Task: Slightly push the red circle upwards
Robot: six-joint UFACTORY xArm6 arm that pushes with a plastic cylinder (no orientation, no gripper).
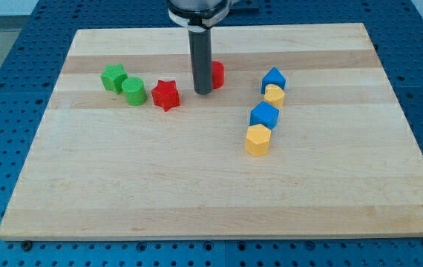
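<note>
The red circle [217, 74] sits near the top middle of the wooden board [219, 185], partly hidden behind my rod. My tip [202, 92] rests on the board just left of and slightly below the red circle, touching or nearly touching it. A red star [165, 95] lies to the left of my tip.
A green star-like block [113, 77] and a green cylinder [133, 91] sit at the left. At the right, a column runs down: blue block [273, 78], yellow block [274, 95], blue cube [264, 116], yellow hexagon [257, 139].
</note>
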